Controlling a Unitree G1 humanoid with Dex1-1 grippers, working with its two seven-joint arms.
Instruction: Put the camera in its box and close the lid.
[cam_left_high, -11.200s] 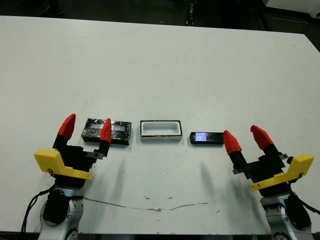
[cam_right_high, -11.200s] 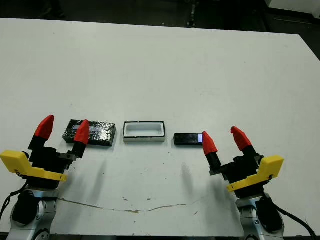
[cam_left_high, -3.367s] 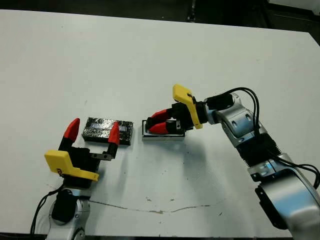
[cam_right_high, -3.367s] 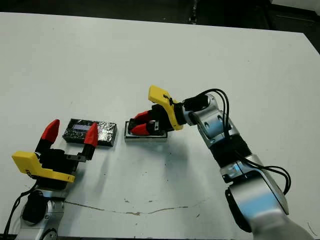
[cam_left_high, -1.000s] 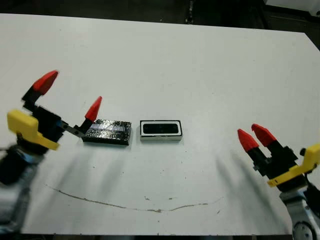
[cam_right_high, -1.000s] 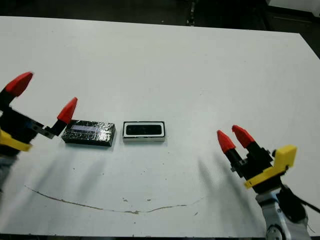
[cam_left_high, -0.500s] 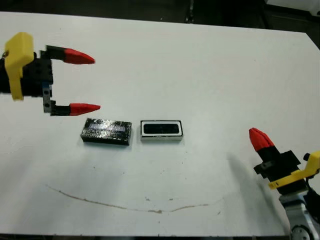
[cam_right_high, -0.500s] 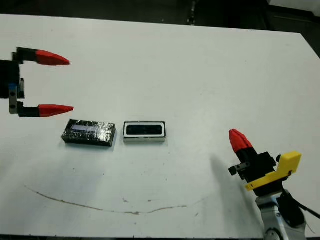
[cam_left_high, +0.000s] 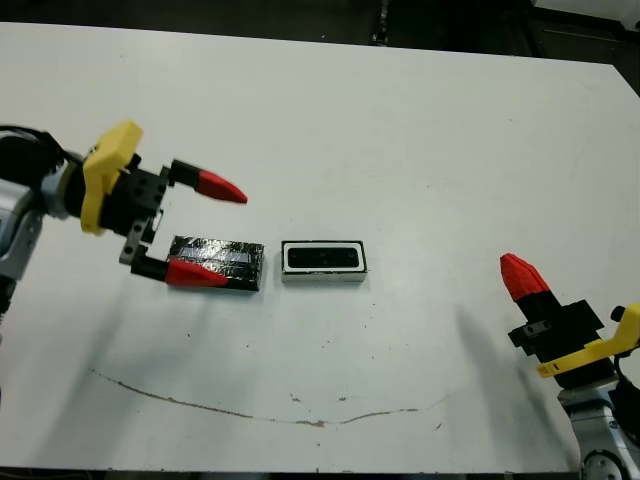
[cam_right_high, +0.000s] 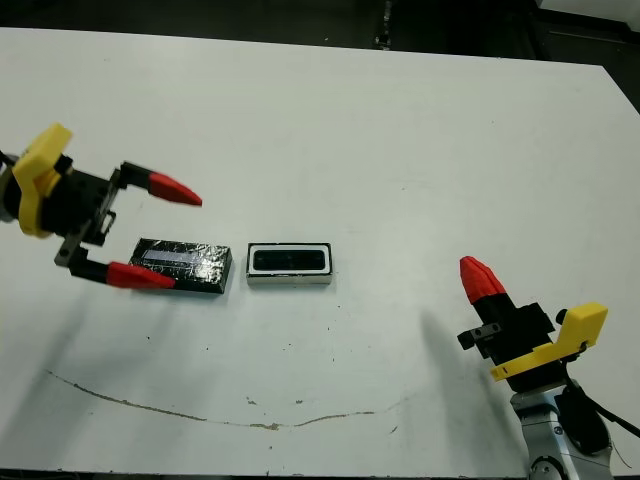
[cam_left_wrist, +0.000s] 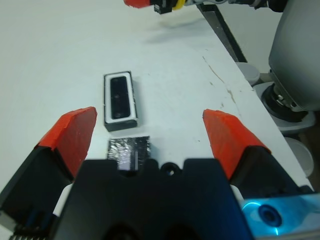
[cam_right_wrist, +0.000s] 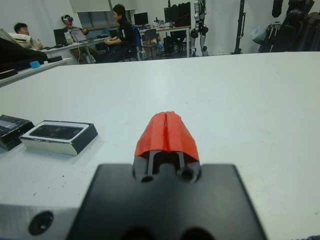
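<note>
Camera (cam_left_high: 322, 258) sits in the box (cam_left_high: 322, 276), lid (cam_left_high: 218, 263) just beside it; my left gripper (cam_left_high: 195, 230) spread wide straddling the lid, right gripper (cam_right_wrist: 166, 134) pressed together, parked well apart; risk: one fingertip shoving the lid into the box.

Bright even overhead light, soft shadows, glare on the table (cam_left_high: 420, 130)

head stereo overhead, 2 wrist views
</note>
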